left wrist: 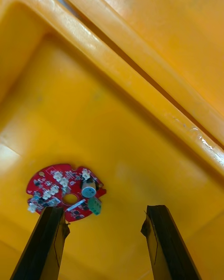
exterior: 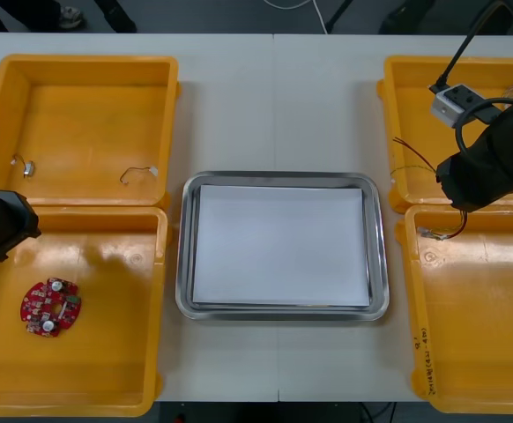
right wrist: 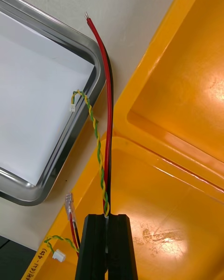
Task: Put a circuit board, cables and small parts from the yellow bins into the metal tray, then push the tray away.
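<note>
The right jaws are pressed together on two cables: their black fingers (right wrist: 95,247) pinch a red and black cable (right wrist: 110,98) and a twisted yellow and green cable (right wrist: 96,135), both running out from between the tips. In the right wrist view these fingers are over the tray-side corner of the near right yellow bin (right wrist: 177,205), beside the wall it shares with the far right yellow bin (right wrist: 186,74). The red and black cable stretches past the corner of the metal tray (right wrist: 95,65), and its bare tip is over the light surface (right wrist: 140,9). The twisted cable curls toward the tray, and its small white connector (right wrist: 73,107) is over the white inside, just within the rim. Shorter cable ends with connectors trail beside the fingers. In the front view the right arm (exterior: 490,167) covers the wall between the two right bins, with thin red strands showing at its edge. The tray itself sits mid-surface between the bins, with nothing lying in it there. The left jaws stand wide apart, fingers (left wrist: 44,242) above the floor of the near left yellow bin (exterior: 107,370). The round red circuit board (left wrist: 65,191) lies flat there, just beyond one fingertip and untouched. Two small wiry bits (exterior: 26,166) lie in the far left yellow bin (exterior: 80,115), too tiny to identify.
</note>
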Controlling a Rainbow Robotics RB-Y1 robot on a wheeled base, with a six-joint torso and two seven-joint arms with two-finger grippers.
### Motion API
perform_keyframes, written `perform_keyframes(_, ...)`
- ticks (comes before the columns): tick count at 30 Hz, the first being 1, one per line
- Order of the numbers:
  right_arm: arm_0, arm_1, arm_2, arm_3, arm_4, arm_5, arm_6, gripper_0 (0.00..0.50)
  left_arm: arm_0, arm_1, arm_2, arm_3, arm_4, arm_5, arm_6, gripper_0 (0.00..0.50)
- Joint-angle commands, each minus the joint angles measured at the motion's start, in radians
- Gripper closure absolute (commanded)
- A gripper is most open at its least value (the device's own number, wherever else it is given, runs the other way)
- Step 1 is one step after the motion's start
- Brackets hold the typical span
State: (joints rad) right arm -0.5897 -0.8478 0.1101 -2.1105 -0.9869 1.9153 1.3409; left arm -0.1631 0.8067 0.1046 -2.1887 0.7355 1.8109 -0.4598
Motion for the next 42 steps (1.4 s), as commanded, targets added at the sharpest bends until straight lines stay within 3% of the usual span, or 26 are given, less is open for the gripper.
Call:
perform_keyframes(1, -0.035, -0.034, 0.008, -0.025, 0.011, 0.005, 0.006, 0.500, -0.029, -0.057, 0.030, -0.028, -0.028, 0.010, 0.178, 0.000)
perform_keyframes(25, -0.032, -0.030, 0.007, -0.025, 0.013, 0.005, 0.003, 0.500, 0.135, -0.176, 0.024, -0.028, -0.150, -0.071, 0.250, 0.000)
perform_keyframes(31, -0.032, -0.030, 0.007, -0.025, 0.011, 0.005, 0.001, 0.500, 0.146, -0.196, -0.037, -0.017, -0.240, -0.111, 0.262, 0.000)
perform_keyframes(42, -0.032, -0.030, 0.007, -0.026, 0.010, 0.005, -0.006, 0.500, 0.174, -0.222, -0.108, -0.014, -0.303, -0.173, 0.286, 0.000)
